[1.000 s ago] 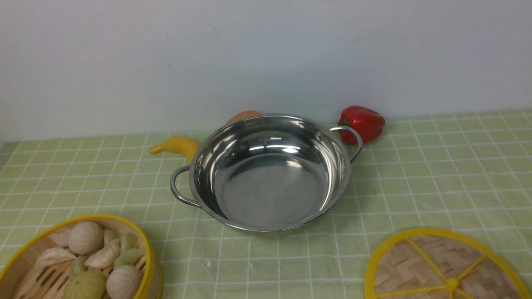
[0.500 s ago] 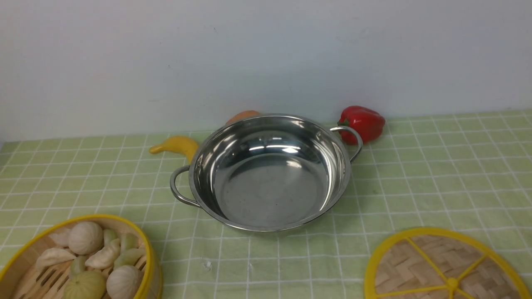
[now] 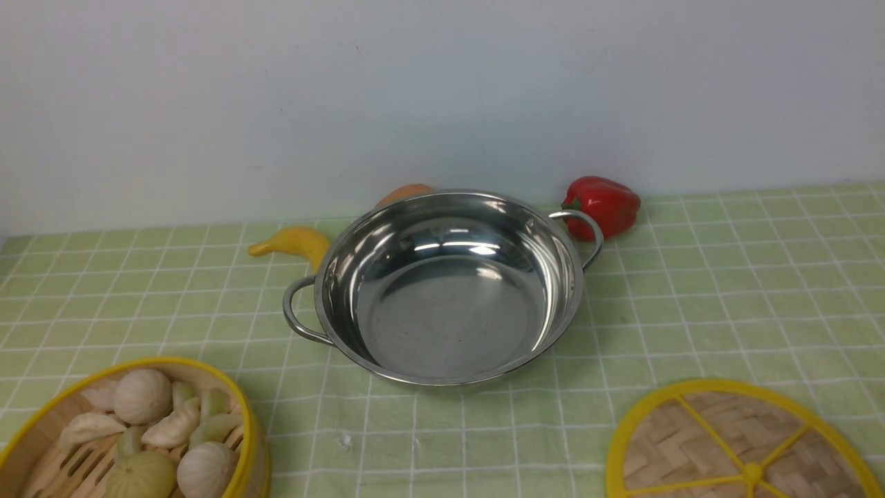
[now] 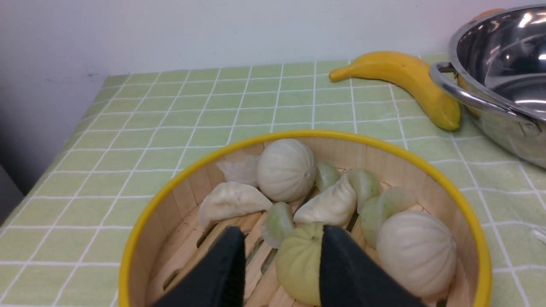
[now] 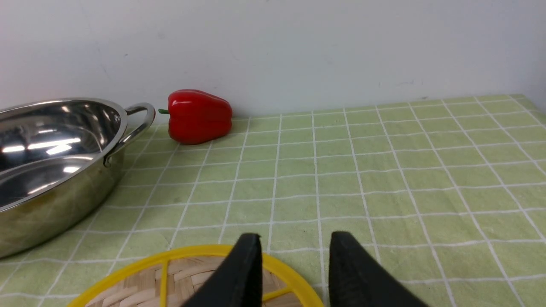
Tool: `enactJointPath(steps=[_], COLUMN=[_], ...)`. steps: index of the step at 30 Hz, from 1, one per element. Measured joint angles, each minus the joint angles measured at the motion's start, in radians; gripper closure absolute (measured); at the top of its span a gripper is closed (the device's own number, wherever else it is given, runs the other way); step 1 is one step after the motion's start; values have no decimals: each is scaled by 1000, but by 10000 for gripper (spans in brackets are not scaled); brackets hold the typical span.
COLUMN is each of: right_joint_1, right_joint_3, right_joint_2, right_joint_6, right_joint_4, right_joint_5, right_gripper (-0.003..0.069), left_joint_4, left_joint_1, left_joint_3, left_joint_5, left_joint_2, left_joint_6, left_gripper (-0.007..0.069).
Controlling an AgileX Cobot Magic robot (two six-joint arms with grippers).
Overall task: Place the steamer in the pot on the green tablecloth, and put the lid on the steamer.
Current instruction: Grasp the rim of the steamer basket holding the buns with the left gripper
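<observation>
Front view, layout: the pot (image 3: pixel 449 311) stands empty in the middle of the green tablecloth (image 3: pixel 726 290). The steamer (image 3: pixel 166 360) sits nearer the robot on its left and the lid (image 3: pixel 740 443) nearer on its right, both apart from the pot.
Front view, cut off: steamer and lid run off the lower edge, and neither arm shows. An orange object (image 3: pixel 404 194) behind the pot cannot be identified.
Left wrist view, claw: the left gripper (image 4: pixel 281 232) has its fingers apart and grips nothing, poised over the steamer's near interior.
Left wrist view, key relation: the pot lies ahead and to the robot's right of the steamer, past a banana (image 4: pixel 405 81). The left arm is judged the nearer one for the carry.
Left wrist view, unclear: the steamer's near rim is hidden, and any contact with the slats or the green bun cannot be told.
Right wrist view, claw: the right gripper (image 5: pixel 295 236) has its fingers apart and empty above the lid's far rim.
Right wrist view, surroundings: the pot lies toward the robot's left, with a red bell pepper (image 5: pixel 199 115) beyond its handle. Most of the lid is cut off.
</observation>
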Motion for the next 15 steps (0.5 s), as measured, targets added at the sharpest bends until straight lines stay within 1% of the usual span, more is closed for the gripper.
enactJointPath(steps=[2, 4, 7, 10, 13, 14, 15], right_joint_1=[0, 0, 0, 0, 0, 0, 0], right_joint_3=[0, 0, 0, 0, 0, 0, 0], right_joint_2=[0, 0, 0, 0, 0, 0, 0], right_joint_6=[0, 0, 0, 0, 0, 0, 0], right_joint_4=[0, 0, 0, 0, 0, 0, 0], right_joint_5=[0, 0, 0, 0, 0, 0, 0], right_gripper=[416, 416, 416, 416, 416, 416, 416], left_joint_4=[-28, -93, -240, -299, -359, -362, -386], left_joint_1=[0, 0, 0, 0, 0, 0, 0], left_joint_3=[0, 0, 0, 0, 0, 0, 0], left_joint_5=[-5, -28, -108, -179, -289, -296, -361], left_joint_2=[0, 0, -1, -1, -1, -1, -1], left_joint_6=[-11, -33, -54, -58, -58, -58, -58], left_gripper=[382, 382, 382, 382, 382, 382, 382])
